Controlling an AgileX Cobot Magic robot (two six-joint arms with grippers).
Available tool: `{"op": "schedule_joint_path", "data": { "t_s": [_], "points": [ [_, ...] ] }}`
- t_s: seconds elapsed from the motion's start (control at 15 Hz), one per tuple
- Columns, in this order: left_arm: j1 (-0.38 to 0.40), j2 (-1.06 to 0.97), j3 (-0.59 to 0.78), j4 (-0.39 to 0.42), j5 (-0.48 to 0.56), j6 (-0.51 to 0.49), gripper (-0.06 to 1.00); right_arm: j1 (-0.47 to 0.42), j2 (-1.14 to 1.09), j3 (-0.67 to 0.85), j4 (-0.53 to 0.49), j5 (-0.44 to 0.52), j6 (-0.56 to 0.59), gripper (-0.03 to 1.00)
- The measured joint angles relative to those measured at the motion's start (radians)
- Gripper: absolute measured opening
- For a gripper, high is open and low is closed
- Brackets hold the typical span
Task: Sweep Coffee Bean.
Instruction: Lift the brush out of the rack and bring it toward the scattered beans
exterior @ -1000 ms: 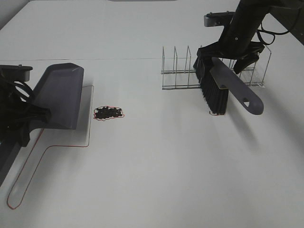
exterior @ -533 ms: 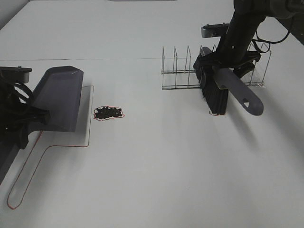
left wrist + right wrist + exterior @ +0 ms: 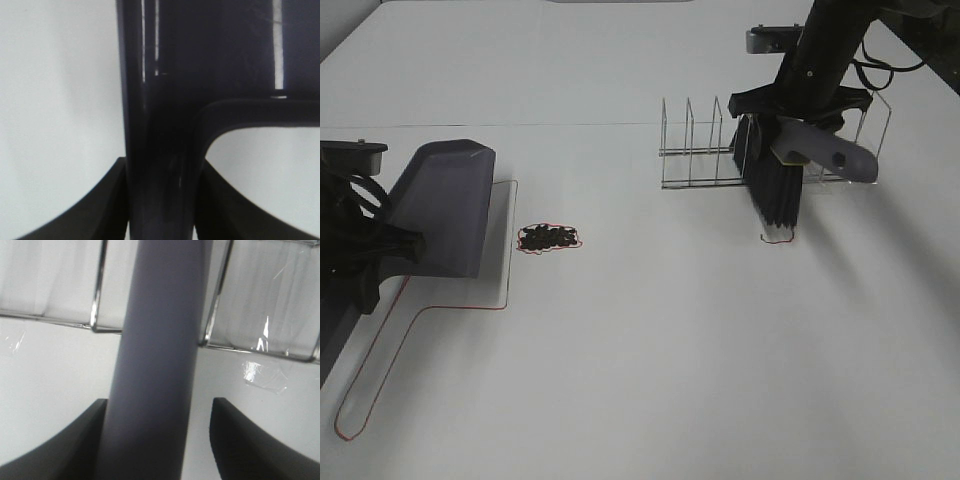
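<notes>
A small cluster of dark coffee beans (image 3: pixel 550 238) lies on the white table inside a red outline. My left gripper (image 3: pixel 392 243) is shut on the handle of a dark grey dustpan (image 3: pixel 448 207), which sits just left of the beans; the handle (image 3: pixel 160 150) fills the left wrist view. My right gripper (image 3: pixel 798 128) is shut on the grey handle (image 3: pixel 155 360) of a brush (image 3: pixel 775 190). The black bristles point down at the table in front of the wire rack, far right of the beans.
A wire rack (image 3: pixel 715 145) stands behind the brush at the back right. Red outlines are drawn on the table (image 3: pixel 660 340) around the dustpan's spot and near the bristle tips.
The right arm has turned the brush more upright, so its handle end swung up and right. The bristles stay near the same spot. Dustpan and beans have not moved.
</notes>
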Motion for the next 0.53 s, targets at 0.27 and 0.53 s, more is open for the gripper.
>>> {"op": "schedule_joint_path", "data": {
  "t_s": [0.27, 0.53],
  "points": [
    [0.0, 0.0, 0.0, 0.0, 0.0, 0.0, 0.33, 0.0, 0.0, -0.048, -0.001, 0.048, 0.005, 0.55],
    [0.0, 0.0, 0.0, 0.001, 0.0, 0.0, 0.33, 0.002, -0.06, -0.055, -0.01, 0.053, 0.008, 0.55]
  ]
}}
